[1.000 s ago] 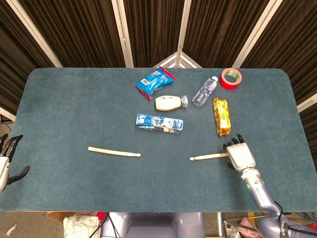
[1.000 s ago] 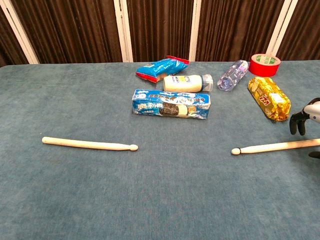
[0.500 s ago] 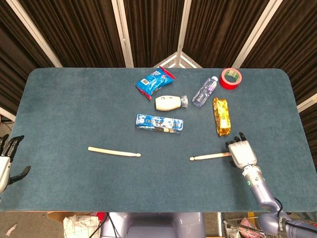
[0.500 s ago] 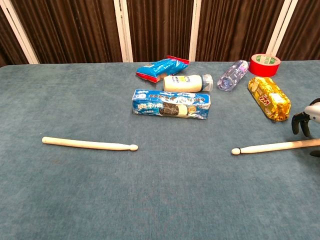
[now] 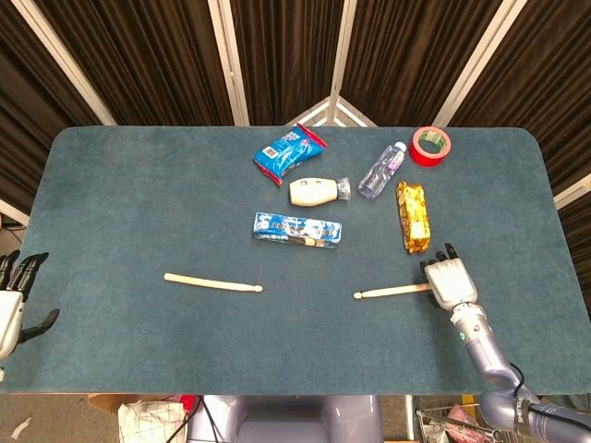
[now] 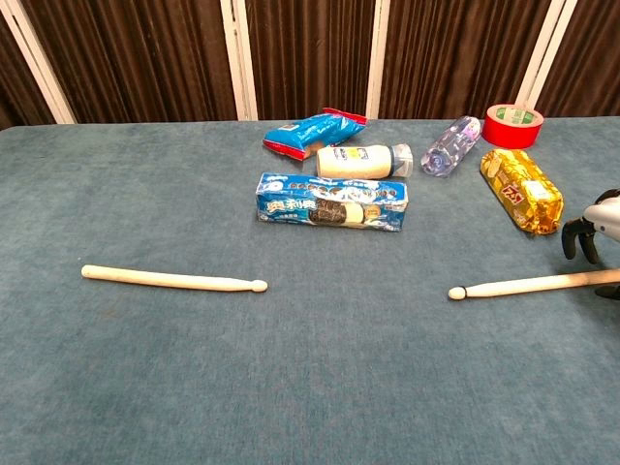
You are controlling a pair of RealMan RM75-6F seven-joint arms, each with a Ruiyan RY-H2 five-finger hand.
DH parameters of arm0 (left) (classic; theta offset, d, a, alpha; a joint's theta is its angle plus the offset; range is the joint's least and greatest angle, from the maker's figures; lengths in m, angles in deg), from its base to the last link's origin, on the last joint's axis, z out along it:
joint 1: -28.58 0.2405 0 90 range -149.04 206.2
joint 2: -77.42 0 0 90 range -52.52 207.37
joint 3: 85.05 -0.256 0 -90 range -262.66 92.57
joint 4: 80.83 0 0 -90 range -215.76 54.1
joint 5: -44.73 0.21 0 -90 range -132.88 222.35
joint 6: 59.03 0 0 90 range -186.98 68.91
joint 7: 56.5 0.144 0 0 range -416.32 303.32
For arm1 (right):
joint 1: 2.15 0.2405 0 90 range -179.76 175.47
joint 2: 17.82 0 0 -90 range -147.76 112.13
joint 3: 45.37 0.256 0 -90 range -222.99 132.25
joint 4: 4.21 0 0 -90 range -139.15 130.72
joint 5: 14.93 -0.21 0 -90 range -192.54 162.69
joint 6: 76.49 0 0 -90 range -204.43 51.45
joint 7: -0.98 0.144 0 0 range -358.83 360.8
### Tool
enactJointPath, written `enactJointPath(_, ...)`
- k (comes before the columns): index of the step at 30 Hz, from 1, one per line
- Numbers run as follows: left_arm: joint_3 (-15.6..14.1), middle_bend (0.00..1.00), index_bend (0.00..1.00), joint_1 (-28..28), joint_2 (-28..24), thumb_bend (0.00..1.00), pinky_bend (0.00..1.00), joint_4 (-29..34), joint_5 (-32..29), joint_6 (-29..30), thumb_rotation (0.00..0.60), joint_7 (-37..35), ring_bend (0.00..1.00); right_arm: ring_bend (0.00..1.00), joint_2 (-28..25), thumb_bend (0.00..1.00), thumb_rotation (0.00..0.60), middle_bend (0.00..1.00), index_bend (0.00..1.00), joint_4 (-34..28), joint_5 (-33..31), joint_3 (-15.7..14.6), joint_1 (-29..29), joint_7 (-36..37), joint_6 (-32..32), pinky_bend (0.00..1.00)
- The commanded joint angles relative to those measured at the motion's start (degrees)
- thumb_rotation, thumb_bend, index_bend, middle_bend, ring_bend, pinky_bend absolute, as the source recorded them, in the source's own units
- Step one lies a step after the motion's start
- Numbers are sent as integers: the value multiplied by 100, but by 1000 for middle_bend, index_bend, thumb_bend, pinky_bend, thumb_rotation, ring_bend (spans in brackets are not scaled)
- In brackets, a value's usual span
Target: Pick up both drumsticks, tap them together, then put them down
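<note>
— Head view first: pale wooden drumstick on the left (image 5: 212, 282) flat on the blue-green cloth table (image 5: 111, 203), untouched, well apart from the left hand (image 5: 13, 305), parked off the table's near-left corner, fingers spread, holding nothing
— And the right side?
— Second pale wooden drumstick (image 5: 390, 293) lying flat too, tip toward the middle, butt end under the right hand (image 5: 450, 281). Hand palm-down over that end, fingers pointing away; closed on the stick or only resting above it, impossible to tell from here
— Chest view?
— Same left stick (image 6: 172, 280) alone on the cloth; right stick (image 6: 531, 284) running to the picture's edge, dark fingers and part of the white right hand showing above it, thumb below. No sign of lift, grip unclear
— So, progress?
— Barely begun, judging by this: neither stick raised, right-hand grasp about to form at best, left pickup not started; tapping and setting down all ahead
</note>
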Motion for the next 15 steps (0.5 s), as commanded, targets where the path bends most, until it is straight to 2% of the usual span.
enactJointPath(1,-2,132,115,-5,6,350,0,-2,-4,-10,600,13,0,244,19,300,600,475,400,38,-15,-7,26,-20,17,97)
enactJointPath(15,-13,131,124,-17,24,350,0,-1,-17,-44,600,44,0,260,64,335,600,506,399,135,-13,-52,86,84,39,97)
